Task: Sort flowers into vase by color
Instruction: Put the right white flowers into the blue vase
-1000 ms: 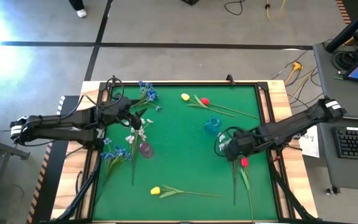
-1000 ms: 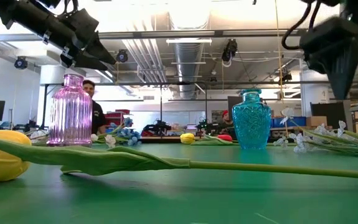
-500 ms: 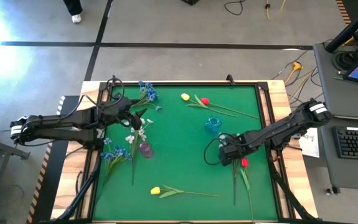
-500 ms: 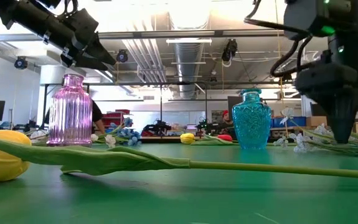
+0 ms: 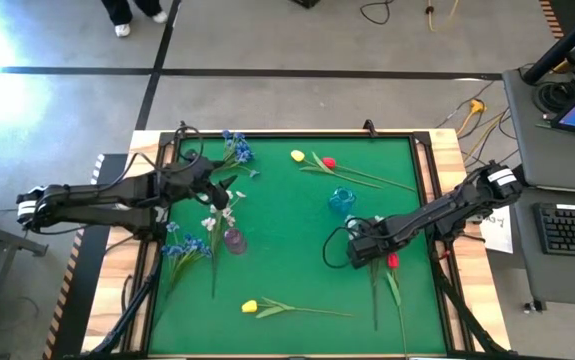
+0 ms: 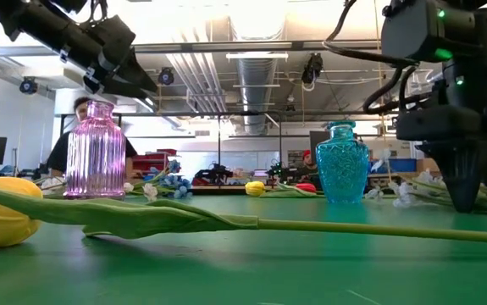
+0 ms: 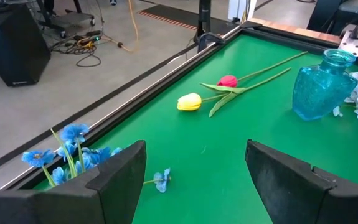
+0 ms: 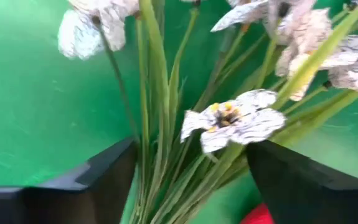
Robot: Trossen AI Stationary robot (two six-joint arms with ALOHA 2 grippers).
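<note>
Right gripper [image 5: 359,246] is low over the white flowers [image 8: 241,118] on the desk [image 5: 287,270], fingers spread wide with the stems between them (a red bud [image 5: 392,261] lies just beside). Left gripper [image 5: 229,190] hangs open above the desk, holding nothing. Blue vase [image 5: 341,200] stands mid-desk; blue flowers [image 5: 237,150] and yellow tulip [image 5: 250,306] lie apart.

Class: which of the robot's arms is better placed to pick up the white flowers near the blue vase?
Right. Its open gripper hangs directly over the white flowers, stems between its fingers; the left gripper waits across the table.
</note>
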